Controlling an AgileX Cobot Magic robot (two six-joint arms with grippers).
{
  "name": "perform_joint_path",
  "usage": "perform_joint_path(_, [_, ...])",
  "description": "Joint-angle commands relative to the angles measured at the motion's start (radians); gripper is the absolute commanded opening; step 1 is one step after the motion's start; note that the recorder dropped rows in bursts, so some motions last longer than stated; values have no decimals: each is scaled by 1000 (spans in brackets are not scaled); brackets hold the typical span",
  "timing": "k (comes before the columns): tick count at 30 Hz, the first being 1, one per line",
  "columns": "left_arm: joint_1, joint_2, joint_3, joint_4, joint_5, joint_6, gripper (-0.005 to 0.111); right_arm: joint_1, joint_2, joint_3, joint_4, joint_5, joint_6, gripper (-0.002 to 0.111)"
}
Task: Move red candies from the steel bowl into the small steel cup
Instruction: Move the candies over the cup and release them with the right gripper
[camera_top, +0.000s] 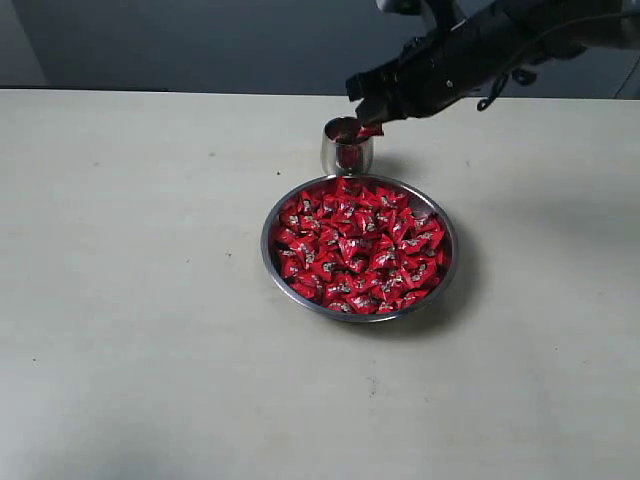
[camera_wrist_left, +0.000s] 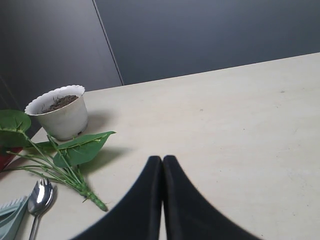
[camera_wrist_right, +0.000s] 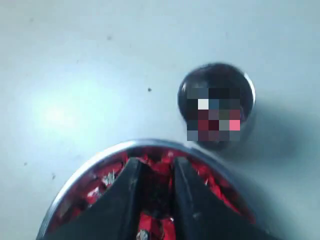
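A wide steel bowl (camera_top: 270, 250) heaped with red candies (camera_top: 360, 250) sits mid-table. The small steel cup (camera_top: 346, 152) stands just behind its far rim, with red showing inside. My right gripper (camera_top: 368, 118) hangs over the cup and the bowl's far edge, shut on a red candy (camera_top: 372, 130). In the right wrist view that gripper (camera_wrist_right: 154, 167) hangs over the bowl's rim (camera_wrist_right: 100, 152), its dark fingers pinching a red candy (camera_wrist_right: 152, 222); the cup (camera_wrist_right: 250, 90) lies beyond. My left gripper (camera_wrist_left: 162, 160) is shut on nothing, over bare table far from the bowl.
Near my left gripper stand a white pot of soil (camera_wrist_left: 59, 111), a leafy green sprig (camera_wrist_left: 75, 150) and a metal spoon (camera_wrist_left: 39, 197). A dark wall runs behind the table's far edge (camera_top: 150, 92).
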Motion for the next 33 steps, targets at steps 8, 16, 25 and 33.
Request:
perform_joint_path(8, [-3, -4, 1, 5, -11, -4, 0, 0, 251, -359, -102, 38, 30, 0])
perform_joint_path(16, [-3, -4, 1, 5, -11, -4, 0, 0, 378, -482, -152, 100, 75, 2])
perform_joint_path(25, [-3, -4, 1, 5, -11, -4, 0, 0, 343, -494, -210, 135, 170, 53])
perform_joint_path(33, [-3, -4, 1, 5, -11, -4, 0, 0, 249, -494, -251, 332, 226, 51])
